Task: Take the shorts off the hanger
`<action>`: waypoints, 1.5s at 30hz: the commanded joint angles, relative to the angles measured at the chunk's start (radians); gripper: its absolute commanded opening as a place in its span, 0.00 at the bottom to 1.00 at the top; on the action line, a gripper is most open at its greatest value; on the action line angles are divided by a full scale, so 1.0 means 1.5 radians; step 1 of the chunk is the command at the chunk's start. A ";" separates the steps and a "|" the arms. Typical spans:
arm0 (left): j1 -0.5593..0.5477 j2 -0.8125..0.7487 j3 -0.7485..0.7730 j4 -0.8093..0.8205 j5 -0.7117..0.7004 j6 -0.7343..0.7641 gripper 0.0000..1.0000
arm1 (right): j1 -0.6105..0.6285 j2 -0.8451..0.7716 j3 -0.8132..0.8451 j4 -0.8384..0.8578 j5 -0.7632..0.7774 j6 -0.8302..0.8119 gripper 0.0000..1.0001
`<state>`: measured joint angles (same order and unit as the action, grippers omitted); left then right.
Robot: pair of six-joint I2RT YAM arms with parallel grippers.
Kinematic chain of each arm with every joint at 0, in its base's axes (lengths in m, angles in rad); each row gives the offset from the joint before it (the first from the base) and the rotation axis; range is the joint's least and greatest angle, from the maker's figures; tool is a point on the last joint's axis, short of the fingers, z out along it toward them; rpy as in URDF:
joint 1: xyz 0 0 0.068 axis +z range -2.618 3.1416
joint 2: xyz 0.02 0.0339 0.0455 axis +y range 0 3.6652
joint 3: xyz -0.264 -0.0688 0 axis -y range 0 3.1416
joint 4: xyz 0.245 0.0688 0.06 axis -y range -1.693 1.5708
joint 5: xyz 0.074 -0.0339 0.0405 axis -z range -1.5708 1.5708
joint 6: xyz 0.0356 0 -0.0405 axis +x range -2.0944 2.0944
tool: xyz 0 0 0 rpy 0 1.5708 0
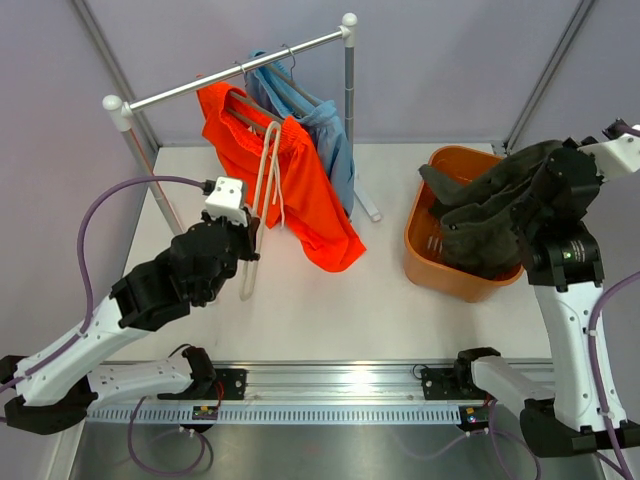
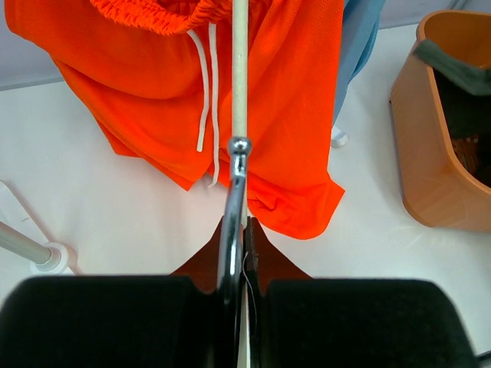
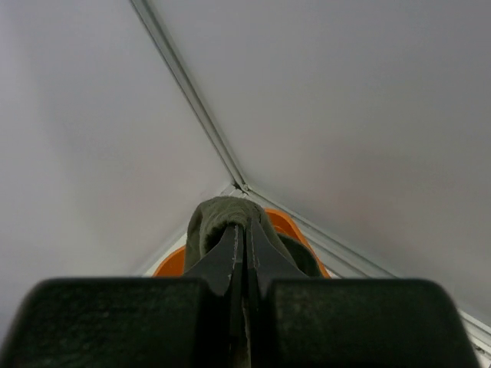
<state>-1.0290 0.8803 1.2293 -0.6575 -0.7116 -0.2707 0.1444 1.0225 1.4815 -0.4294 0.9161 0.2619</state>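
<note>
One pair is off: my right fingers [image 3: 222, 257] clamp olive shorts [image 1: 478, 215] over the basket [image 1: 425, 262], left fingers [image 2: 270, 261] pinch a bare hanger [image 2: 239, 69] (orange shorts [image 1: 310, 190], blue shorts [image 1: 335, 140] not yet off).

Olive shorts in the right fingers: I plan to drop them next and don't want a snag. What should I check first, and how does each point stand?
1. Right gripper shut on the olive shorts: ok.
2. Olive shorts above the orange basket, part of them already draped inside: ok.
3. Olive shorts free of the hanger: ok; it looks bare.
4. Left gripper shut on that hanger: ok.
5. Hanger clear of the drawstring on the orange shorts: cannot tell.
6. Rail emptied: not ok; the orange shorts and the light blue shorts hang there.
</note>
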 commanded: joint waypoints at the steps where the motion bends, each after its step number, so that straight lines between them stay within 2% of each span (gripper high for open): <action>1: 0.001 0.007 -0.002 0.037 0.009 -0.014 0.00 | -0.007 0.014 -0.027 0.005 -0.049 0.082 0.00; 3: 0.001 0.005 -0.003 0.035 0.007 -0.018 0.00 | -0.007 0.049 -0.032 -0.033 -0.077 0.100 0.00; 7: 0.001 -0.007 -0.008 0.012 0.001 -0.035 0.00 | -0.007 0.082 -0.080 -0.039 -0.159 0.137 0.00; 10: 0.001 -0.027 -0.002 -0.041 -0.007 -0.070 0.00 | -0.007 0.108 -0.110 -0.039 -0.225 0.142 0.16; 11: 0.001 -0.035 -0.001 -0.071 -0.008 -0.089 0.00 | -0.007 0.124 -0.112 -0.054 -0.239 0.144 0.32; 14: 0.001 -0.071 0.003 -0.125 -0.008 -0.129 0.00 | -0.007 0.123 -0.134 -0.046 -0.267 0.148 0.60; 15: 0.001 -0.082 0.003 -0.135 -0.006 -0.137 0.00 | -0.007 0.116 -0.146 -0.042 -0.273 0.150 0.74; 18: 0.001 -0.106 0.017 -0.187 -0.005 -0.164 0.00 | -0.007 0.091 -0.149 -0.038 -0.302 0.151 0.83; 26: 0.001 -0.093 0.077 -0.319 -0.022 -0.211 0.00 | -0.006 0.026 -0.146 -0.058 -0.351 0.148 0.87; 32: 0.018 -0.036 0.115 -0.346 -0.001 -0.187 0.00 | -0.007 -0.021 -0.140 -0.074 -0.419 0.147 0.91; 35: 0.084 0.008 0.137 -0.321 0.070 -0.128 0.00 | -0.007 -0.037 -0.133 -0.081 -0.447 0.144 0.92; 40: 0.251 0.076 0.221 -0.297 0.208 -0.049 0.00 | -0.007 -0.051 -0.114 -0.101 -0.499 0.137 0.93; 42: 0.328 0.097 0.252 -0.295 0.274 -0.034 0.00 | -0.007 -0.053 -0.111 -0.106 -0.513 0.135 0.93; 45: 0.400 0.133 0.271 -0.279 0.330 -0.021 0.00 | -0.007 -0.060 -0.111 -0.115 -0.530 0.129 0.93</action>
<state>-0.5091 1.0554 1.5715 -1.1454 -0.3748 -0.3668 0.1364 0.9489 1.2755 -0.5793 0.1841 0.4694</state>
